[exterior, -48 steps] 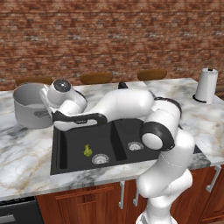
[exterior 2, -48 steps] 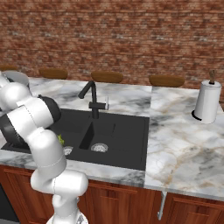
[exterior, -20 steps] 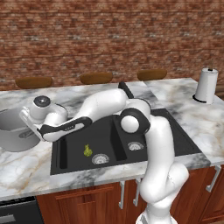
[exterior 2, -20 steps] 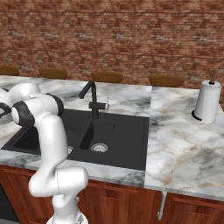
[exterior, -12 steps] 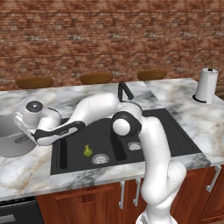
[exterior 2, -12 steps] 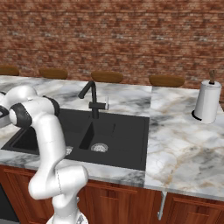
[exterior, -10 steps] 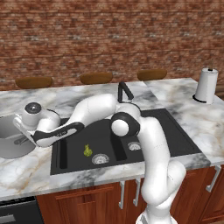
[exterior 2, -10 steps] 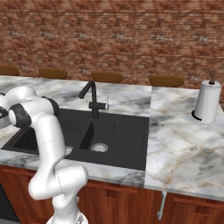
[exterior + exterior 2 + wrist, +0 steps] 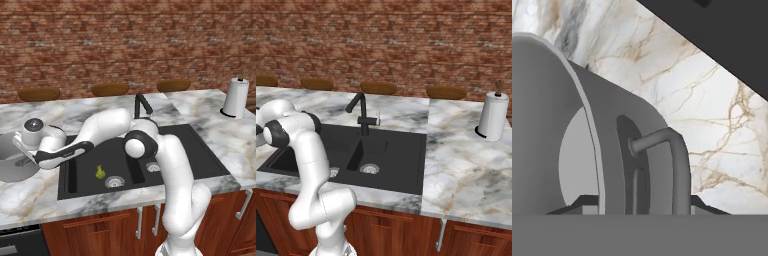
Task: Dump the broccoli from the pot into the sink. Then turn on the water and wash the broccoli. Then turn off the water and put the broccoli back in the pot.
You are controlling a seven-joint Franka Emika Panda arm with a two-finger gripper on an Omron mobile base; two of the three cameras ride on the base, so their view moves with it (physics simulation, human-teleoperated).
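While broccoli [image 9: 100, 171] lies in sink [image 9: 200, 165], gripper [image 9: 637, 204] clamps pot [image 9: 612, 150] rim.

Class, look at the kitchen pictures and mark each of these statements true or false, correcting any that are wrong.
1. The tiny yellow-green broccoli floret lies inside the round grey metal pot. False: it lies in the larger basin of the matte black two-basin sink, near a round silver drain.
2. The pot stands on the marble counter to the left of the sink. True.
3. The pincer is closed on the pot's wall beside a loop handle. True.
4. The white paper towel roll stands inside the sink. False: it stands on the counter, far to the right.
5. Water is streaming from the black tap. False: no water is visible.
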